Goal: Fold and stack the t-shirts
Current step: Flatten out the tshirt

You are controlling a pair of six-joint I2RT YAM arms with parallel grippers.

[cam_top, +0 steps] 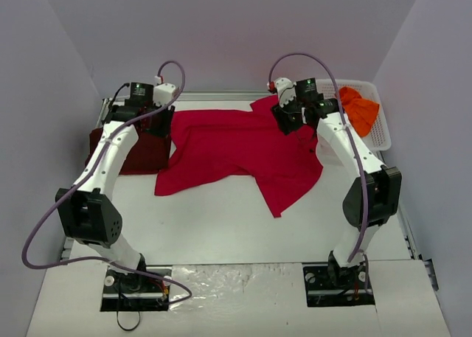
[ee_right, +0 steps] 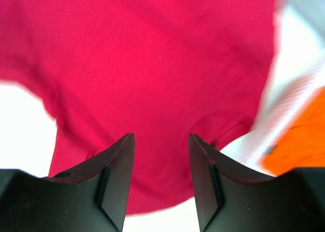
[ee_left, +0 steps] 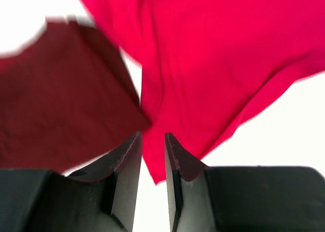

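Observation:
The bright red t-shirt [cam_top: 243, 149] lies spread and rumpled across the middle of the table, and shows in the left wrist view [ee_left: 218, 64] and the right wrist view [ee_right: 152, 64]. The dark maroon t-shirt [cam_top: 140, 151] lies folded at the left, under my left arm, and shows in the left wrist view [ee_left: 61, 100]. The orange t-shirt [cam_top: 361, 107] sits in the basket. My left gripper [ee_left: 153, 138] hovers over the red shirt's left edge beside the maroon one, jaws slightly apart and empty. My right gripper [ee_right: 161, 138] hovers over the red shirt's back right part, open and empty.
A white lattice basket [cam_top: 380, 134] stands at the back right corner, close to my right arm; its wall shows blurred in the right wrist view [ee_right: 289, 100]. Grey walls close in the table on three sides. White tabletop [cam_top: 221, 219] lies in front of the red shirt.

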